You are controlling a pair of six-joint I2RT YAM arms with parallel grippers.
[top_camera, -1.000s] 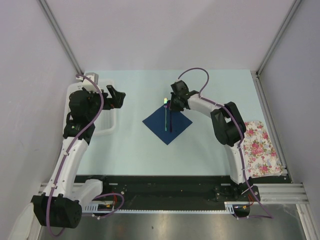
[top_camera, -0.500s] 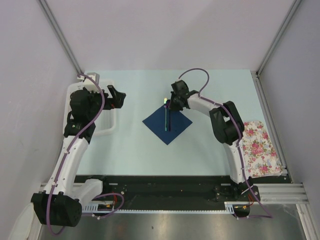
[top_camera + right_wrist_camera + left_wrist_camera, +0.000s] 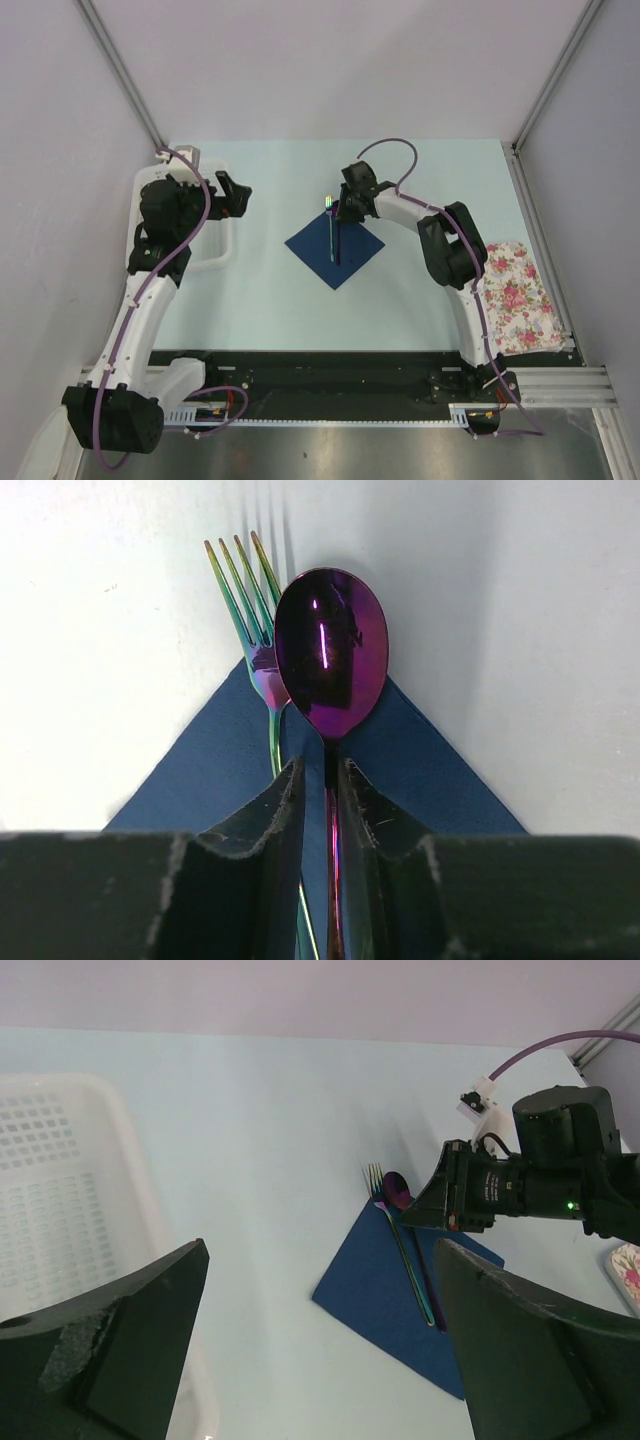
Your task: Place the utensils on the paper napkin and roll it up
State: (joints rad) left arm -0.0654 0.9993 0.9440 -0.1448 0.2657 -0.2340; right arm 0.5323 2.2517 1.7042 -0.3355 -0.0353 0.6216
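Note:
The navy paper napkin (image 3: pixel 335 248) lies as a diamond mid-table and shows in the left wrist view (image 3: pixel 385 1295) and the right wrist view (image 3: pixel 430 750). On it lie two utensils side by side: a fork (image 3: pixel 331 228) (image 3: pixel 245 600) and a spoon (image 3: pixel 338 238) (image 3: pixel 330 650), their heads past the far corner. My right gripper (image 3: pixel 345 210) (image 3: pixel 322 780) is low over the napkin's far corner. Its jaws stand a narrow gap apart around the spoon's handle, which rests against the right finger. My left gripper (image 3: pixel 232 195) (image 3: pixel 320 1360) is wide open and empty, raised at the left.
A white perforated basket (image 3: pixel 215 248) (image 3: pixel 60 1190) sits under my left arm at the table's left. A white cloth with pink flowers (image 3: pixel 520 295) lies at the right edge. Grey walls enclose the table on three sides.
My right gripper has shifted slightly left, and the spoon has moved with it, closer to the fork. The left arm has not moved.

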